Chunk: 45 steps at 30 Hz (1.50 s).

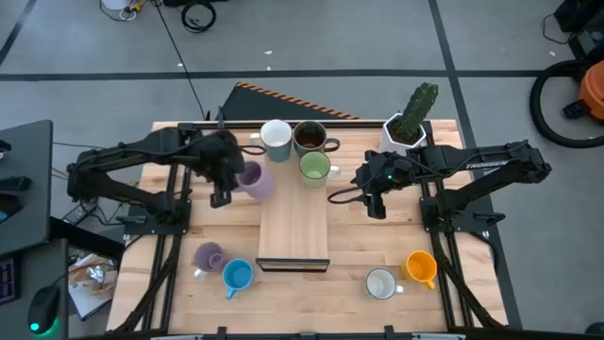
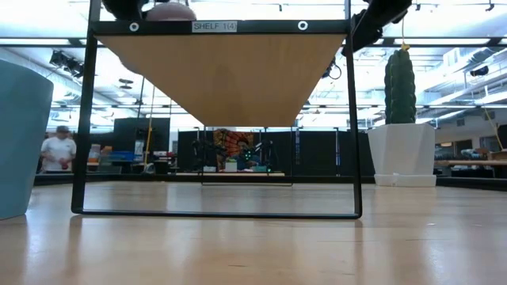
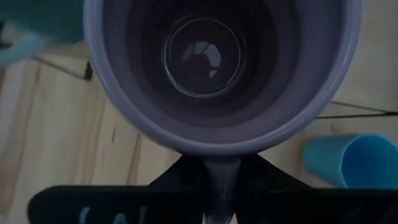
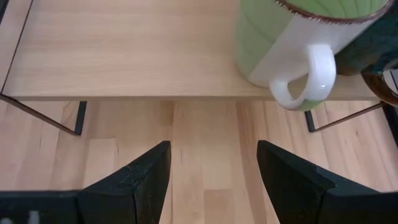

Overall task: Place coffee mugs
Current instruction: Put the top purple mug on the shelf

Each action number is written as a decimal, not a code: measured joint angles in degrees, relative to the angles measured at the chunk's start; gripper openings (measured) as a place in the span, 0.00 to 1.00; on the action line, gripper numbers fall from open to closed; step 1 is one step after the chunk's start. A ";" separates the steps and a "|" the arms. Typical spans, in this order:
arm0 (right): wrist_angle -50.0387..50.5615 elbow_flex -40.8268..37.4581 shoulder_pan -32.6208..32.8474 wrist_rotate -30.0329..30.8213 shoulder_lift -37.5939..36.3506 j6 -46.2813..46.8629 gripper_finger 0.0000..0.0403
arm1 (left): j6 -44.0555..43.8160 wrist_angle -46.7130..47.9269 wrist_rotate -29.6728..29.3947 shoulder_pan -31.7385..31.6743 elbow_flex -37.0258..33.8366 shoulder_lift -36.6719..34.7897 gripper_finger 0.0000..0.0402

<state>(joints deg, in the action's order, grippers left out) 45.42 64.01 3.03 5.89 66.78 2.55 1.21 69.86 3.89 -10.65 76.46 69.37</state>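
A wooden shelf (image 1: 293, 227) stands mid-table. Its far end carries a white mug (image 1: 276, 139), a dark brown mug (image 1: 310, 138) and a light green mug (image 1: 315, 167). My left gripper (image 1: 234, 179) is shut on a lilac mug (image 1: 257, 179), which hangs in the air at the shelf's left edge. My right gripper (image 4: 211, 180) stands open and empty above the table at the shelf's right side, near the green mug (image 4: 280, 43). Near the front edge, a second lilac mug (image 1: 208, 256), a blue one (image 1: 237, 275), a white one (image 1: 380, 283) and an orange one (image 1: 421, 268) rest on the table. My left gripper pinches the lilac mug's handle (image 3: 221, 177) between its two fingers. The fingers come slanting down from the table's left. The mug is lifted clear and tipped, its open mouth (image 3: 205, 56) turned back toward the wrist.
A white pot with a green cactus (image 1: 411, 123) stands at the far right, just behind my right arm. The shelf's black frame legs (image 2: 352, 119) stand on the table. The shelf's near half is bare wood.
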 joint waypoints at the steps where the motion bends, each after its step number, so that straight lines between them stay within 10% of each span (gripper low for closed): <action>1: -0.03 0.00 0.00 0.00 0.00 -0.01 0.61 | 0.62 0.43 0.27 0.05 0.86 1.13 0.13; 18: -0.74 0.00 0.00 -0.06 -0.02 0.15 0.61 | 10.84 5.43 -2.85 -0.18 18.30 20.53 0.13; 45: -0.78 0.00 0.00 -1.05 -0.02 -0.13 0.61 | 13.16 4.81 -6.85 -4.29 18.43 22.46 0.23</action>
<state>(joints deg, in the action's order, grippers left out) 44.64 64.01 3.03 4.84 66.76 2.42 14.37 74.67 -2.96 -14.94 94.89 91.83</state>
